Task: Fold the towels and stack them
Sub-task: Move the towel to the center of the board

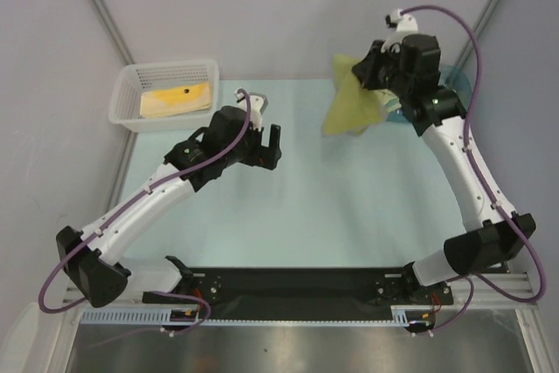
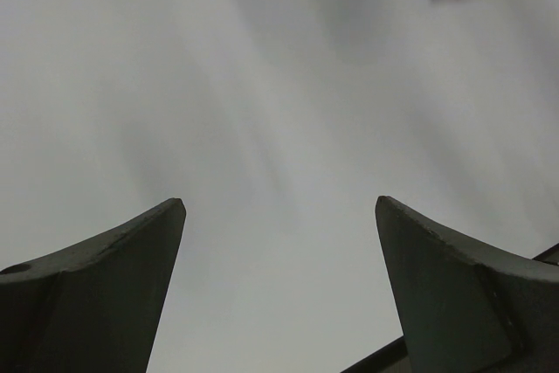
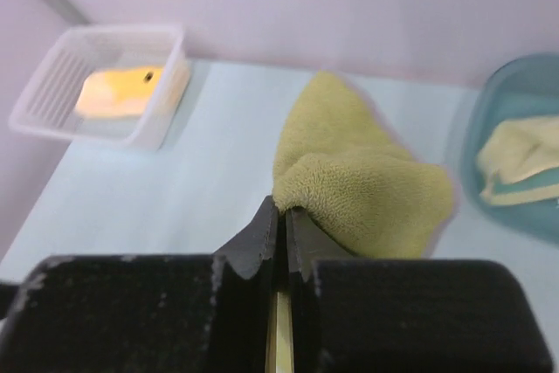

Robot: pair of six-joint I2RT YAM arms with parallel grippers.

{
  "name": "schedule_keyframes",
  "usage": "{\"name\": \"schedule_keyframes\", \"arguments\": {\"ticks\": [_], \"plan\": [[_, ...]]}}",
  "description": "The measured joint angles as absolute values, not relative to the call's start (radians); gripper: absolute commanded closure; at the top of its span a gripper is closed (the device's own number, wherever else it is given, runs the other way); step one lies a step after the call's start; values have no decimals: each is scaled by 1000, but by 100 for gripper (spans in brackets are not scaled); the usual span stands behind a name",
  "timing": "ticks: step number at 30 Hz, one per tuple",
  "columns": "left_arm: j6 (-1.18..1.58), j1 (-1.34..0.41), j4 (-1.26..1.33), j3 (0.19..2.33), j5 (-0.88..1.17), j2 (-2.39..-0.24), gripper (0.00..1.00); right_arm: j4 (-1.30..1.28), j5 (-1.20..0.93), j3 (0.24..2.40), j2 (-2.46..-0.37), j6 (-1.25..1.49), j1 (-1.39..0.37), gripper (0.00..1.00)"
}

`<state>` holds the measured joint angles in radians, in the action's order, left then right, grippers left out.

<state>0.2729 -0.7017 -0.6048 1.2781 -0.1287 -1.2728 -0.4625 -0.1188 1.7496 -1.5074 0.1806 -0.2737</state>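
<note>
My right gripper [image 3: 282, 207] is shut on the edge of an olive-yellow towel [image 3: 358, 176], which hangs from it in the air above the back right of the table [image 1: 351, 102]. A folded yellow towel [image 1: 175, 99] lies in the white basket [image 1: 131, 85] at the back left; it also shows in the right wrist view [image 3: 118, 93]. Another pale yellow towel [image 3: 524, 159] lies in a teal bin [image 3: 489, 120] at the right. My left gripper [image 1: 266, 148] is open and empty above the table's middle left; its fingers [image 2: 122, 277] frame bare surface.
The light blue table surface [image 1: 288, 216] lies between the arms. The teal bin [image 1: 460, 85] is mostly hidden behind the right arm in the top view. Grey walls enclose the back and sides. A black rail [image 1: 297, 290] runs along the near edge.
</note>
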Motion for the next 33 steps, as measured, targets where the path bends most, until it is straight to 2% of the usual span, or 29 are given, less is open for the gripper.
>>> {"name": "schedule_keyframes", "arguments": {"ticks": [5, 9, 12, 16, 21, 25, 30, 33], "plan": [[308, -700, -609, 1172, -167, -1237, 4, -421, -173, 1322, -1375, 257, -430, 92], [341, -696, -616, 1087, -196, -1196, 4, -439, -183, 1049, -1412, 297, -638, 88], [367, -691, -616, 1045, -208, -1173, 5, -460, -189, 952, -1449, 319, -760, 74], [393, -683, -606, 1026, -209, -1161, 5, -471, -188, 927, -1431, 342, -816, 52], [392, -659, -551, 1026, -180, -1191, 5, -476, -180, 928, -1313, 349, -791, 51], [388, -580, -455, 1031, -79, -1285, 7, -437, -204, 934, -1270, 347, -651, 54], [399, -502, -414, 1118, 43, -1470, 9, -374, -234, 971, -1367, 336, -446, 54], [412, -501, -390, 1185, 102, -1576, 9, -348, -256, 1020, -1471, 324, -392, 53]]}}
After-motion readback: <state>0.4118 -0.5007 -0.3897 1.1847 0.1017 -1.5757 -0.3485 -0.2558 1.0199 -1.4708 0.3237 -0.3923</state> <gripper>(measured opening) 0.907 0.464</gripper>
